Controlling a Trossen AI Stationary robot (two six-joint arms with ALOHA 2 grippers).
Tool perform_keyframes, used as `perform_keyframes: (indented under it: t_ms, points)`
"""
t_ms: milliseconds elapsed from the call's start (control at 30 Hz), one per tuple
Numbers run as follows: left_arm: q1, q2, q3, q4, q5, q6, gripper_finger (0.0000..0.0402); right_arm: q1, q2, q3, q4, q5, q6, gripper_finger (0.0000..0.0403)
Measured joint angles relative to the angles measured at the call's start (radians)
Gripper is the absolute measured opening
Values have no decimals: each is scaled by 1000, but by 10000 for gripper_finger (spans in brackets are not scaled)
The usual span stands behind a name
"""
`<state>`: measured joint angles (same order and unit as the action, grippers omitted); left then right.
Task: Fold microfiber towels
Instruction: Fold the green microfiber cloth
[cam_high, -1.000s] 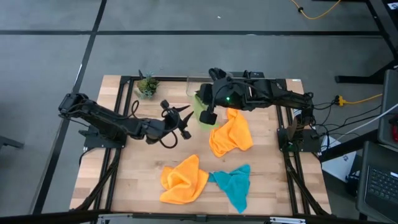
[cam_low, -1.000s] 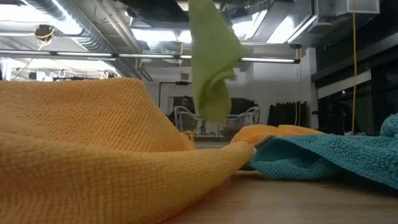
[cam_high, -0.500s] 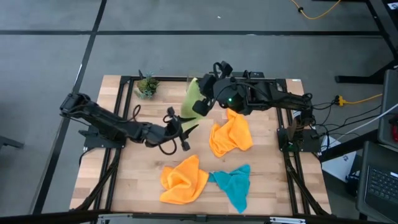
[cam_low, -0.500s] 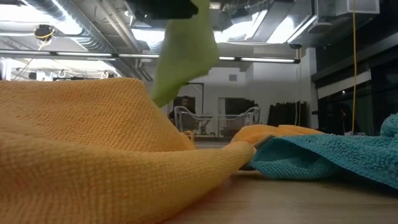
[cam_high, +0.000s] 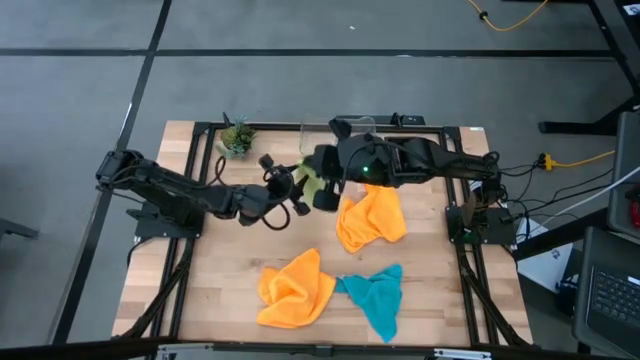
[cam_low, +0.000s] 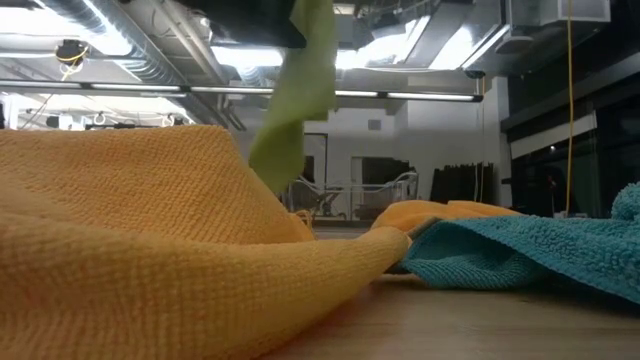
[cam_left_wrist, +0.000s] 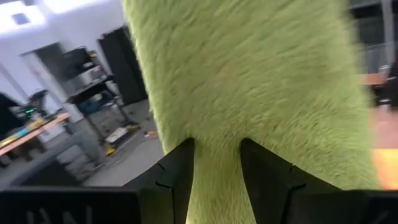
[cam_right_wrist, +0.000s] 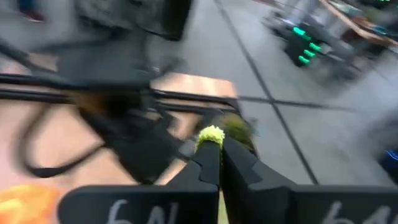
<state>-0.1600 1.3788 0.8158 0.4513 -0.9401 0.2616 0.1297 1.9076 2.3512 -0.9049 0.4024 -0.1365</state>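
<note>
The lime green towel (cam_high: 306, 179) hangs over the table's far middle from my right gripper (cam_high: 326, 196), which is shut on its top. In the low view the lime green towel (cam_low: 296, 95) hangs as a slanting strip. My left gripper (cam_left_wrist: 216, 177) is open, pointing level from the table's left, and the towel's lower part (cam_left_wrist: 249, 93) hangs between its two fingers. One orange towel (cam_high: 372, 222) lies crumpled right of centre. A second orange towel (cam_high: 293, 290) and the teal towel (cam_high: 375, 298) lie crumpled near the front edge. My right gripper pinches a small tuft at the towel's top (cam_right_wrist: 211, 133) between its two fingertips, reaching in from the table's right and slanting down. The towel hangs slack below it, clear of the table. My left gripper has the cloth between its fingers (cam_left_wrist: 179, 174); I cannot tell whether they touch it.
A small potted plant (cam_high: 236, 138) stands at the far left corner. A clear plastic bin (cam_high: 322, 130) sits at the far edge behind the grippers. Bare wood shows between the left arm and the front orange towel.
The lime green towel has swung under my right gripper toward the table's left, and its lower part now hangs between my left gripper's fingers. My right gripper has shifted slightly left and tipped further down. My left gripper has edged toward the far edge, at the same opening.
</note>
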Motion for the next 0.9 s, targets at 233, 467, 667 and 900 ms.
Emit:
perform_keyframes:
  t_ms: [233,467,667,900]
  points:
    - [8,0,0,-128,66,-30,126,-1,0,0,-80,-37,31,2]
    - [-33,-11,0,-237,89,-122,126,0,6,-2,-278,-108,105,2]
    - [-4,-11,0,-236,311,-183,126,-1,47,-3,-136,-262,39,2]
    - [-33,-11,1,-345,298,-266,126,-27,64,-3,-154,-257,27,2]
